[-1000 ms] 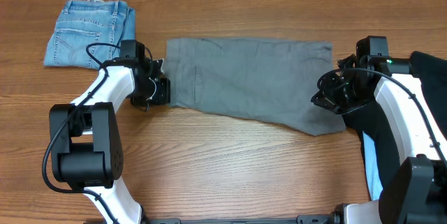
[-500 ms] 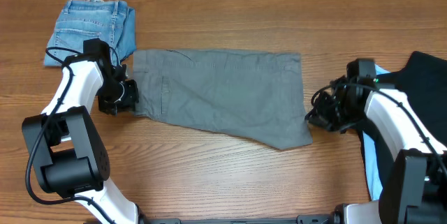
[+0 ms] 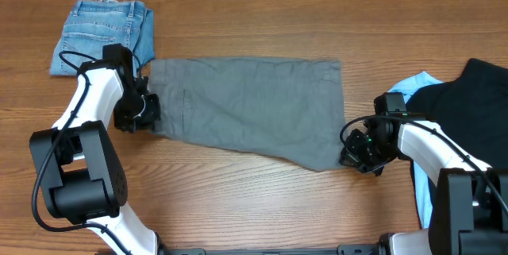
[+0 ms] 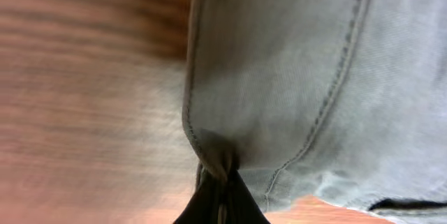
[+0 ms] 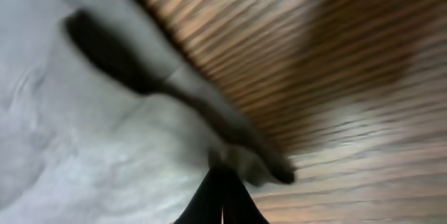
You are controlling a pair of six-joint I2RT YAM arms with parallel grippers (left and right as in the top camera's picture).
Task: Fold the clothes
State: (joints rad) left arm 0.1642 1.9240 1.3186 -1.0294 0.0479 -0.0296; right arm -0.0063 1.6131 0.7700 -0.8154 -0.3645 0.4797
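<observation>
Pinching both ends of the shorts is what the two arms are doing.

Overhead: grey-green shorts (image 3: 246,108) lie flat in the middle of the surface (image 3: 238,207), long axis running left to right. The left fingers (image 3: 149,110) sit at the near corner of the left end. The right fingers (image 3: 352,156) sit at the near corner of the right end, which sags toward the robot. Each arm is at its own end and neither is nearer the middle. A folded denim pair (image 3: 103,32) lies at the far left, just beside the shorts' far left corner. A black garment (image 3: 476,96) and a light blue garment (image 3: 417,84) lie at the right edge, apart from the shorts.

Left wrist: the left fingers are closed on the hemmed edge, with the fabric bunched into a small pucker at the tips. The cloth spreads up and to the right from the grip, and bare wood shows to the left.

Right wrist: blurry. The right fingers are closed and look clamped on a small lump of the corner. The cloth runs off to the left, with bare wood above and to the right.

Judgement: both held corners are on the near long edge, so the fold likely turns on that axis. Carrying the near edge over to the far edge would halve the shorts lengthwise. The sagging right corner may need evening up first.
</observation>
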